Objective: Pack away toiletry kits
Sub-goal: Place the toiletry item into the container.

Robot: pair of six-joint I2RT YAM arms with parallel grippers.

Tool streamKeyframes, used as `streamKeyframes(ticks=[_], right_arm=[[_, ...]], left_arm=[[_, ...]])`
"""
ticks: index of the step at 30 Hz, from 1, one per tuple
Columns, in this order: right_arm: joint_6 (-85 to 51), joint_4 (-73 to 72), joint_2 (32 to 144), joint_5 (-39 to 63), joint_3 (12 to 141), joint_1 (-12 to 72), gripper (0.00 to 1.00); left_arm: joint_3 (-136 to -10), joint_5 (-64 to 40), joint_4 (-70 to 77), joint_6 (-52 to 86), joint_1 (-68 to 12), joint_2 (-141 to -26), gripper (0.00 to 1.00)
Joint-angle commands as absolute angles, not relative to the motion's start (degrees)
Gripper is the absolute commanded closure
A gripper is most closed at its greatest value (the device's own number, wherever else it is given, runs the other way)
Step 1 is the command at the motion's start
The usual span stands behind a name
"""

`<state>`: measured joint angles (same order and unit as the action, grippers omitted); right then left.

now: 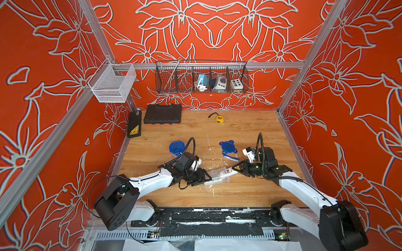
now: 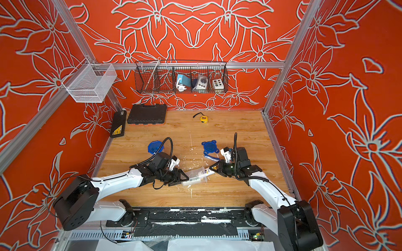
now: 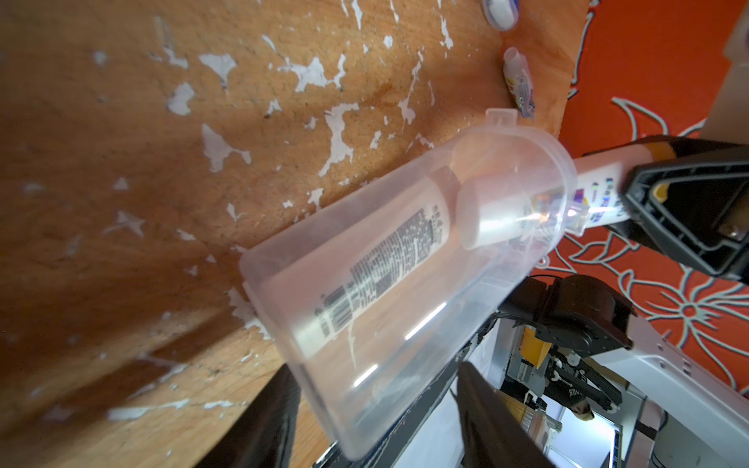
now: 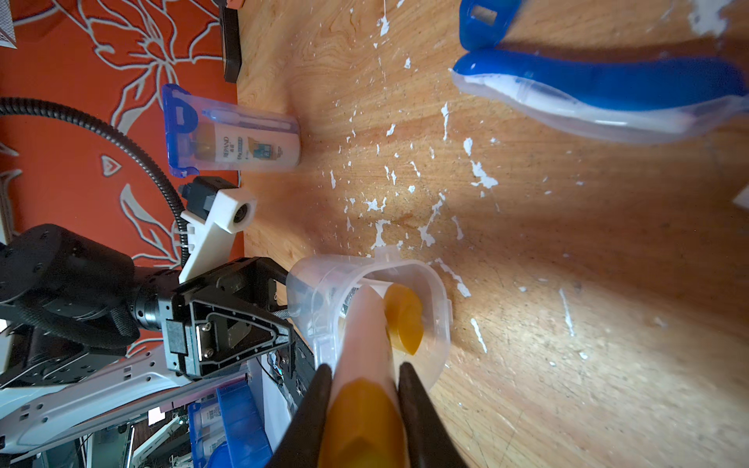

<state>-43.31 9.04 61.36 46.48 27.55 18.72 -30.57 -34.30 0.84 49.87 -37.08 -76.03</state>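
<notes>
Left jaws, half spread, clamp the closed end of the clear plastic tub (image 3: pixel 446 324), which lies on its side near the bench's (image 1: pixel 239 134) front edge. Right jaws pinch the yellow-capped white bottle (image 4: pixel 364 324), base inside the tub's mouth: push straight in, tub held steady.

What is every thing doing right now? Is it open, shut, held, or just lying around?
Left gripper: fingers clamped on the clear tub.
Right gripper: fingers shut on the yellow-capped bottle.
Clear tub: lid off, tipped on its side, another bottle inside.
Yellow-capped bottle: partly inside the tub.
Other tub: lid on, upright.
Loose lid: off, lying flat.
Toothbrush: lying loose.
</notes>
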Motion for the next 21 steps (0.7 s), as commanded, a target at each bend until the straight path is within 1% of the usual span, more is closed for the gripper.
streamKeyframes(ticks=[1,6,11,15,18,21], right_arm=[[-44.7,8.5,60.2,48.2,30.3,20.3,1.00],[-44.9,11.7,57.9,49.3,32.1,21.6,1.00],[-40.8,20.5,56.1,49.4,35.2,22.6,1.00],[-33.4,31.0,57.6,44.3,41.4,25.3,1.00],[-31.1,34.0,60.1,40.8,45.7,28.1,1.00],[-30.0,35.9,63.0,37.3,49.0,31.6,0.94]], left_arm=[[-29.7,-38.9,11.9,52.4,-37.2,-76.2,0.40],[-28.7,-40.4,18.4,53.3,-37.4,-77.6,0.39],[-27.5,-40.6,23.9,54.0,-37.6,-79.6,0.38],[-27.2,-41.2,26.4,54.2,-38.2,-82.3,0.37],[-27.3,-42.0,28.5,54.9,-39.0,-84.1,0.36],[-27.9,-42.6,29.4,54.8,-39.8,-85.4,0.35]])
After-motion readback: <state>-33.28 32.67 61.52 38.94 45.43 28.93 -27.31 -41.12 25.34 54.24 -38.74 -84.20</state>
